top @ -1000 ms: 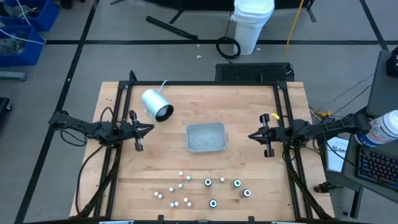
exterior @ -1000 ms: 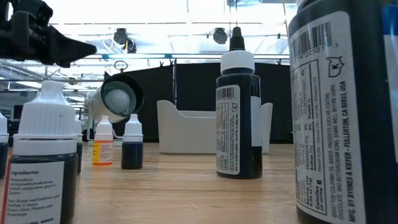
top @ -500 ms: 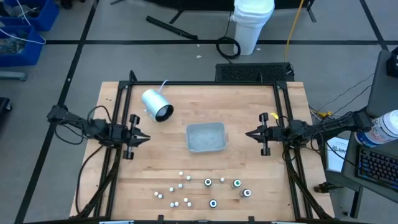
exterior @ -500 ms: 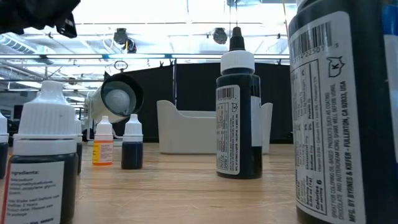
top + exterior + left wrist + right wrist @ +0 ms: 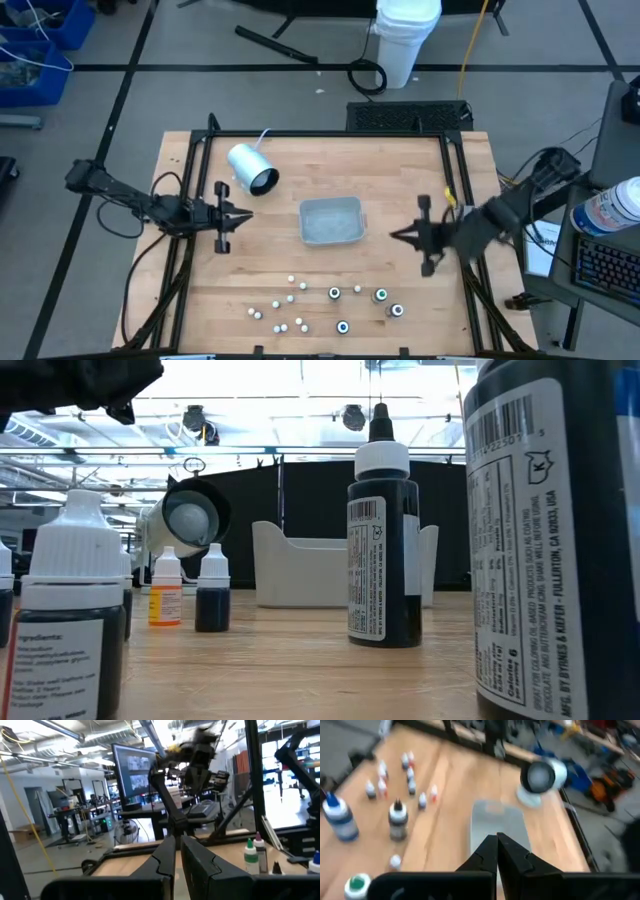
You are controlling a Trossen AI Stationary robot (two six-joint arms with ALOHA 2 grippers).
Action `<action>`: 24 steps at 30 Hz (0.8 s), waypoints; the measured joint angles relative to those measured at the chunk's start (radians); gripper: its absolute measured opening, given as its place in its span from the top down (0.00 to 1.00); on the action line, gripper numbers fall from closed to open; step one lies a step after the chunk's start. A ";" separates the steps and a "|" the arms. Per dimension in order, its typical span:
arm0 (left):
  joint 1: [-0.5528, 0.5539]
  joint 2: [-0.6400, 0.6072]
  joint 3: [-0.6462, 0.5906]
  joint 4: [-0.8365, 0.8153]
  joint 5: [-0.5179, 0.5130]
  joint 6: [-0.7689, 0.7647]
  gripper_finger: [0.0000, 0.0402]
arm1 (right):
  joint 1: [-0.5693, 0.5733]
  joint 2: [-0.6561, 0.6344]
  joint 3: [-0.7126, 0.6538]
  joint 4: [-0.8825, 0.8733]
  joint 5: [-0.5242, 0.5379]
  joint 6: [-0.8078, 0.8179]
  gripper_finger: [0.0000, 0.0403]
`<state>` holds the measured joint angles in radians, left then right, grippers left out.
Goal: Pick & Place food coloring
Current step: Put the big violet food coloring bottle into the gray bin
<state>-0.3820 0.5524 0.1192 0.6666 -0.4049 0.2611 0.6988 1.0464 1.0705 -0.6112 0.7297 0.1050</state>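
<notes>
Nothing placed yet — bottles [image 5: 335, 293] are all sitting outside the empty tray [image 5: 331, 220], left gripper [image 5: 243, 214] and right gripper [image 5: 396, 236] hovering with jaws closed, empty.

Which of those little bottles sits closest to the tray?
The whitish bottle at the top of the cluster, below the tray's left corner; every other bottle sits lower.

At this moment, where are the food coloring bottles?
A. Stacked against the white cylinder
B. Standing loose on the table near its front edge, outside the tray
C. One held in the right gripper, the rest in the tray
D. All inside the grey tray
B: the high view shows the food coloring bottles scattered on the wooden table, clear of the grey tray, which holds none, and both the left gripper and right gripper are shut on nothing.
</notes>
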 joint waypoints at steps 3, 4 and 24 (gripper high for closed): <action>0.000 0.012 0.000 0.000 0.001 -0.001 0.91 | 0.142 0.062 0.063 -0.101 0.127 0.181 1.00; 0.000 0.012 0.000 0.003 0.001 -0.001 0.91 | 0.188 0.075 0.072 -0.125 0.168 0.239 1.00; 0.001 0.016 0.000 0.043 0.002 0.051 0.91 | 0.550 0.121 -0.395 0.376 0.524 0.636 0.99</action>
<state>-0.3813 0.5686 0.1192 0.7097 -0.4030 0.3126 1.2484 1.1679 0.6752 -0.2357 1.2537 0.7412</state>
